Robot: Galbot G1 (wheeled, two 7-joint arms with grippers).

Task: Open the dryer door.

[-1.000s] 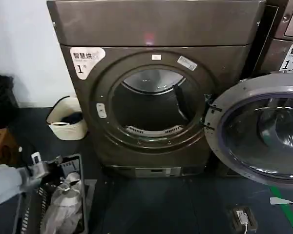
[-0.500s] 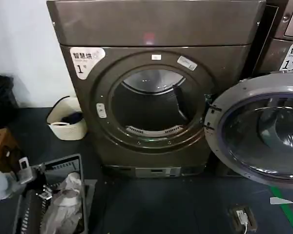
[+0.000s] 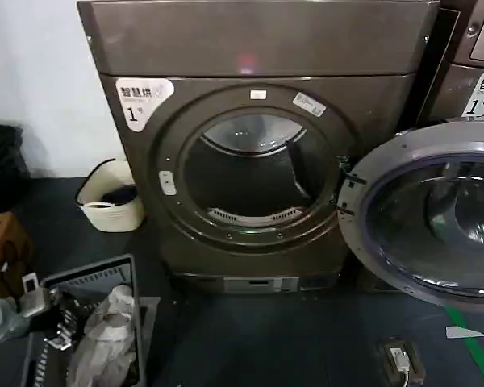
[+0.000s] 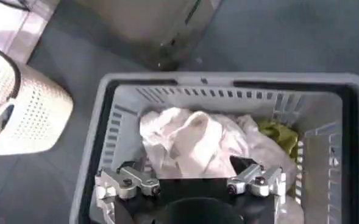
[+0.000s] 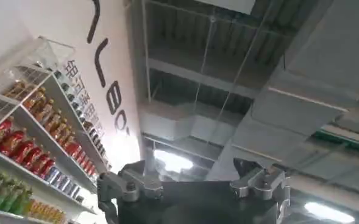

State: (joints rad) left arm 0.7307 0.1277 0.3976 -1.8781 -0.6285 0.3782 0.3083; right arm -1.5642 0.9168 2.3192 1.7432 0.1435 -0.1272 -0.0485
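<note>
The bronze-grey dryer [image 3: 258, 48] with a white "1" label [image 3: 141, 98] stands in front of me, its round drum opening [image 3: 254, 173] uncovered. The dryer door [image 3: 369, 179] hangs swung out to the right on its hinges, grey inner face and dark glass toward me. My left gripper [image 3: 34, 292] is low at the far left, well away from the door, open over a grey laundry basket. In the left wrist view the left gripper [image 4: 191, 181] has its fingers spread above white cloth. My right gripper [image 5: 191, 181] is open, pointing up at a ceiling.
The grey laundry basket [image 3: 89, 276] [image 4: 228, 79] holds white and yellow-green clothes [image 4: 191, 140]. A white perforated basket [image 3: 109, 214] stands left of the dryer. A second machine [image 3: 476, 48] stands behind the door. A small device [image 3: 401, 359] and green tape [image 3: 476, 347] lie on the floor.
My left arm has drawn back down and to the left, toward the edge of the head view. The dryer door stays swung open.
</note>
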